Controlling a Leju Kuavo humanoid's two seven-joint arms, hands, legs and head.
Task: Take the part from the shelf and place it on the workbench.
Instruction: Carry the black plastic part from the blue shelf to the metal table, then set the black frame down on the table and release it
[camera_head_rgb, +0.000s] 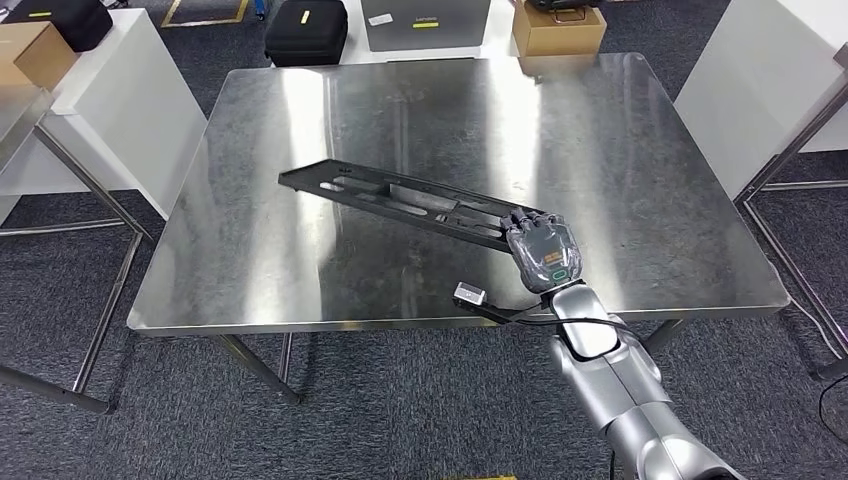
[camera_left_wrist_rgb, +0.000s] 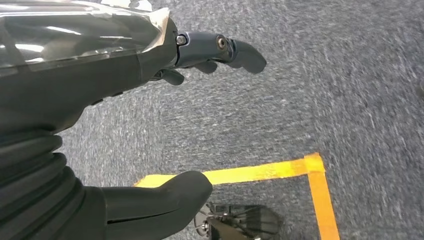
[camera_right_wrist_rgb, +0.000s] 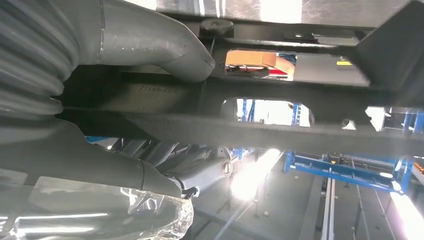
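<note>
The right hand (camera_head_rgb: 541, 252) reaches over the near edge of the steel workbench (camera_head_rgb: 650, 150) and grips one end of the part (camera_head_rgb: 400, 198), a long, flat black metal bracket with cut-out slots. The part stretches from the hand toward the middle-left of the bench top, slanting away across the surface; whether it rests on the steel or is held just above it cannot be told, though its reflection lies close beneath it. In the right wrist view the thick grey thumb (camera_right_wrist_rgb: 165, 47) lies over the black bar of the part (camera_right_wrist_rgb: 280, 130) and the darker fingers curl under it, so the hold is firm.

The left hand (camera_left_wrist_rgb: 150, 125) hangs above grey carpet (camera_left_wrist_rgb: 350, 75), holding nothing, its thumb and fingers apart. Orange floor tape (camera_left_wrist_rgb: 280, 170) forms a corner below it.

Nothing else lies on the bench top around the part. Beyond the far edge sit a cardboard box (camera_head_rgb: 558, 30), a grey case (camera_head_rgb: 425, 22) and a black bag (camera_head_rgb: 307, 32) on a white table. A white table (camera_head_rgb: 120, 110) stands to the left, carrying another brown box (camera_head_rgb: 35, 52) and a dark bag (camera_head_rgb: 68, 20); a metal frame (camera_head_rgb: 80, 200) stands in front of it. A white cabinet (camera_head_rgb: 760, 80) stands to the right, with metal legs (camera_head_rgb: 790, 150) beside it.
</note>
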